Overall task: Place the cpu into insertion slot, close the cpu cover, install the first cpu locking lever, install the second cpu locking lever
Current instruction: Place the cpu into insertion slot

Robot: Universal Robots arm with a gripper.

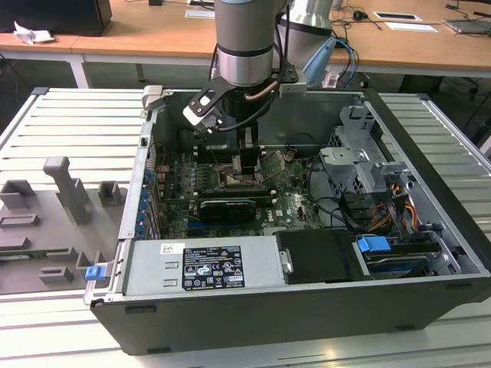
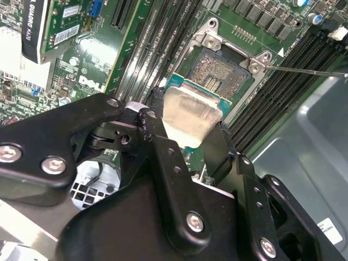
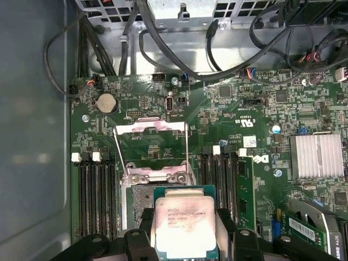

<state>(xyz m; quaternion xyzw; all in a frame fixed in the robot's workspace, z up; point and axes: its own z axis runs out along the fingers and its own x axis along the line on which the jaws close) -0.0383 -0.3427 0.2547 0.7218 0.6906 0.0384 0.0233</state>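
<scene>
Right, closest in: the gripper (image 3: 185, 235) is clenched on the cpu (image 3: 185, 225), one black finger (image 2: 155, 122) against each of two opposite edges, pale metal top facing up. The chip is held level, and its sides run about square with the insertion slot (image 2: 228, 70). That slot sits directly beneath and just ahead of the chip. In the second wrist view the chip covers the near part of the socket and the contact field shows past its far edge. So my reading is that the chip hangs over the socket but is not seated. Whether any edge touches the rim, I cannot tell. Just beyond the socket, the cpu cover (image 3: 151, 127) stands swung open on its hinge, green board visible through its cut-out. A thin locking lever (image 2: 304, 71) juts free to one side. Long black memory slots (image 3: 95, 196) flank the socket on both sides. From across the room, the arm reaches straight down into the open computer case (image 1: 268, 326), the gripper low over the board. Wooden desks (image 1: 153, 34) stand behind.
</scene>
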